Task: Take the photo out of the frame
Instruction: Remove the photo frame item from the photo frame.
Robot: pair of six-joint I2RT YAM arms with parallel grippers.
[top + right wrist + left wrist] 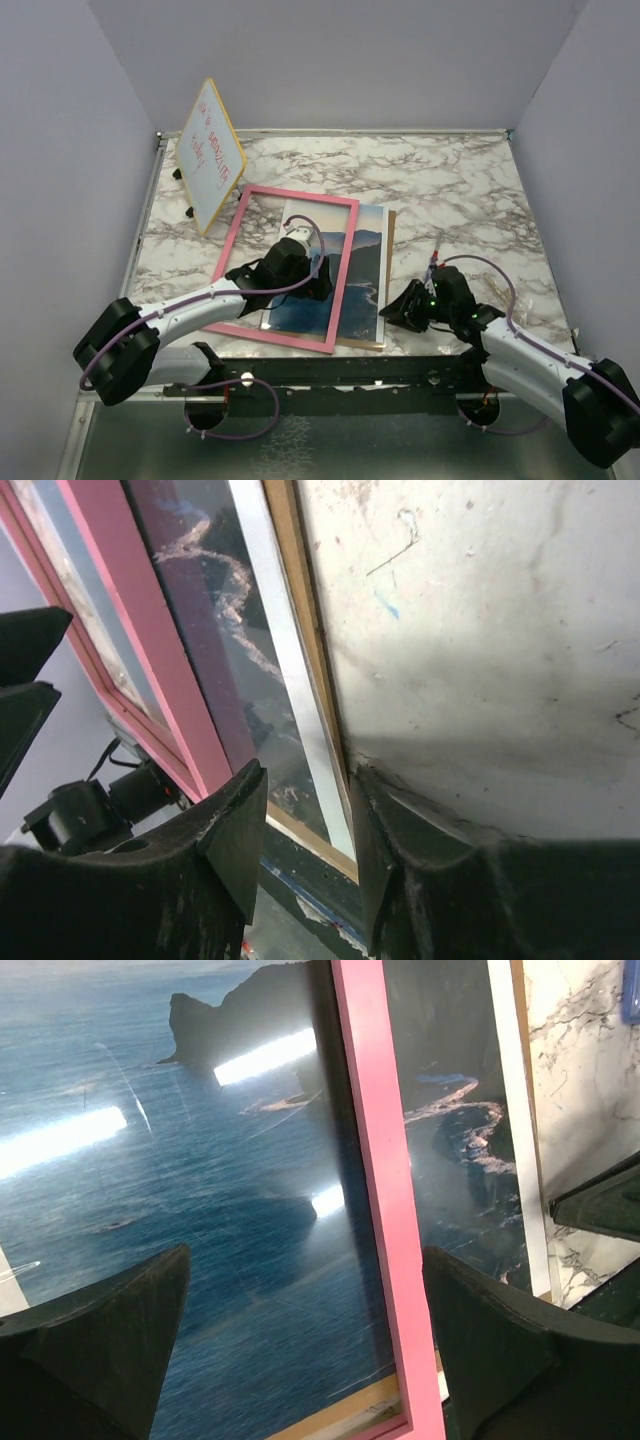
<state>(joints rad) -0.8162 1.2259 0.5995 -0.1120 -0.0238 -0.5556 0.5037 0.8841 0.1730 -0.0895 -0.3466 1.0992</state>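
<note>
Top external view is showing the frame (300, 195) lying flat and skewed on the marbled table (450, 180), with its near corner reaching the table's front edge. The photo (362, 270) is lying under it, shifted right. A strip of headland and sea is sticking out past the pink right bar, and a brown backing board (389, 270) is peeking out along the photo's right side. Bare marble is stretching away to the right and behind.

The left arm is covering the middle of the frame, so the left pincer (305, 270) is hard to make out from above. In the left wrist view the left pincer (308, 1280) is gaping wide above the print. The frame's pink bar (380, 1210) is running between the fingers (100, 1350), nearer the right one. Bright glare and fine scratches are washing out parts of the sea.

The right pincer (403, 312) is sitting low on the table beside the board's right edge. In the right wrist view the right pincer (308, 800) is showing its jaws only narrowly apart. The photo's white margin (285, 680) and the brown board edge are running into the gap. Whether they are pinching that edge I cannot tell.

A yellow-edged whiteboard (210, 155) is standing tilted at the back left, just beyond the frame's far corner, and its red writing is too small to read.
</note>
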